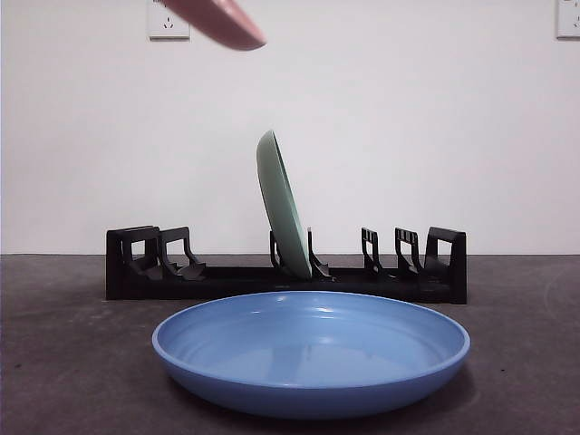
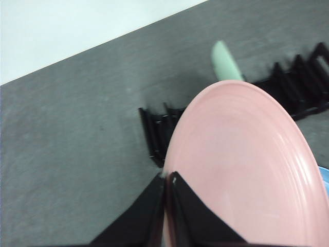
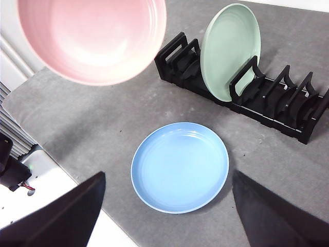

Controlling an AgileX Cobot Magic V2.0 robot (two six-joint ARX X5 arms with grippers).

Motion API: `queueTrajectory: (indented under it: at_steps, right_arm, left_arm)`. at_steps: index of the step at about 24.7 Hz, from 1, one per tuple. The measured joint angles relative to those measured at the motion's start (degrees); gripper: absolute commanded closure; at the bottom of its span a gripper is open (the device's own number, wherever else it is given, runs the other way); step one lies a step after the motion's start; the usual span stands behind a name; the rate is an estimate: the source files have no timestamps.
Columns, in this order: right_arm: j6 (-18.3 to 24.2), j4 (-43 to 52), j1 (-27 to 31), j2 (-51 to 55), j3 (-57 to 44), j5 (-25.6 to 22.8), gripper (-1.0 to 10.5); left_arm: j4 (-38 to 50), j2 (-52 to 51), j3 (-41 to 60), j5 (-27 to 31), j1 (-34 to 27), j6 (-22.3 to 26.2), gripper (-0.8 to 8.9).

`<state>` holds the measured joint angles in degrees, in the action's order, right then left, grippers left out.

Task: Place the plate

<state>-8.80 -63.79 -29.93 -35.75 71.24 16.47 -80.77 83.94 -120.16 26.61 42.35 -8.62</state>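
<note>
Left gripper (image 2: 165,193), jaws clamped on the rim of the pink plate (image 2: 247,170), which is carried in the air, its face spreading away from the jaws. Beyond and below the plate lies the black dish rack (image 3: 257,98), its long axis running across the table; a green plate (image 1: 285,204) stands tilted in a middle slot, with vacant slots on both sides. The free end slots nearest the carried plate sit just past its far rim, so the left arm is judged nearer. Right gripper (image 3: 167,206), jaws spread and empty, hangs high above the blue plate (image 3: 180,165), which lies flat on the table (image 2: 77,154).
</note>
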Motion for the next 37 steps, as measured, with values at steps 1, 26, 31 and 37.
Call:
queueTrajectory:
  at_steps: [1, 26, 31, 37]
  right_arm:
    - [0.0, 0.0, 0.0, 0.0, 0.0, 0.0, 5.5]
    - [-0.6, -1.9, 0.0, 0.0, 0.0, 0.0, 5.5]
    - [-1.2, -3.6, 0.0, 0.0, 0.0, -0.1, 5.5]
    - [-2.3, -4.3, 0.0, 0.0, 0.0, -0.2, 5.5]
  left_arm:
    - [0.0, -0.2, 0.3, 0.0, 0.9, -0.2, 8.04]
    - [36.9, -18.0, 49.5, -18.1, 5.5, -16.1, 8.05]
    - [46.6, -18.2, 60.2, -22.4, 3.9, -19.3, 8.05]
    - [55.5, -18.3, 70.4, -24.8, -0.4, -21.3, 8.05]
